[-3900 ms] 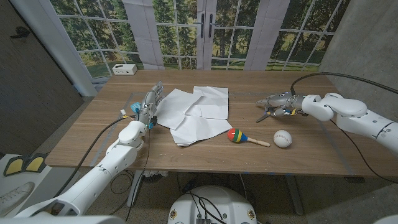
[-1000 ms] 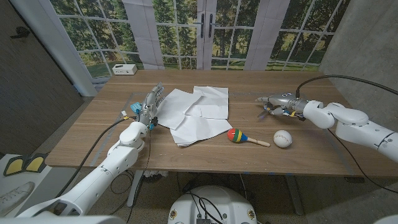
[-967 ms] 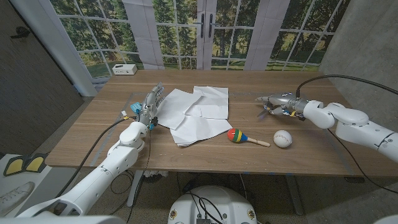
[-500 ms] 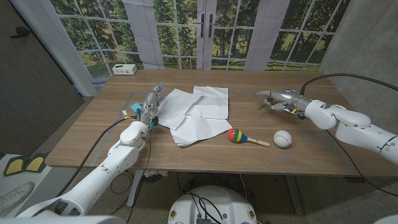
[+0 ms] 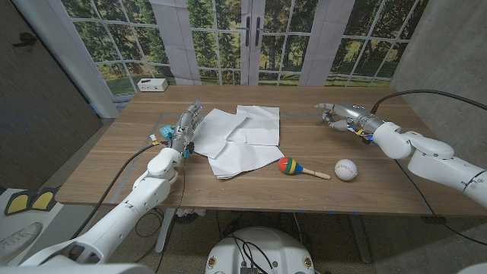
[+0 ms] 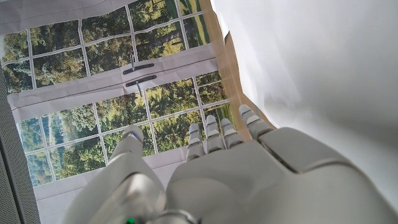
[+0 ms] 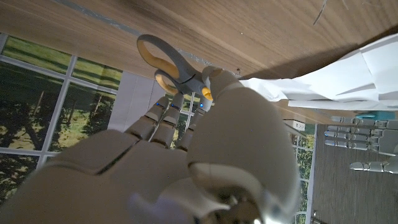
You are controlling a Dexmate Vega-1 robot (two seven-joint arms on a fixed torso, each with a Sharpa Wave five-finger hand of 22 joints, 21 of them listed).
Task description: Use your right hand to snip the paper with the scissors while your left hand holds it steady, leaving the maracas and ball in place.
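while one right hand (image 5: 340, 116) grips one scissors (image 7: 169, 64).

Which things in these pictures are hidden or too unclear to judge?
- Scissors: right wrist view shows the yellow handles; the right hand covers the blades. Head view: too small by the right hand.

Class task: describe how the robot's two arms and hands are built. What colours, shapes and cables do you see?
Both arms have smooth white rounded shells. The left hand and right hand are pale silver-grey with jointed fingers. Black cables loop from each arm, and blue fittings show at the left wrist.
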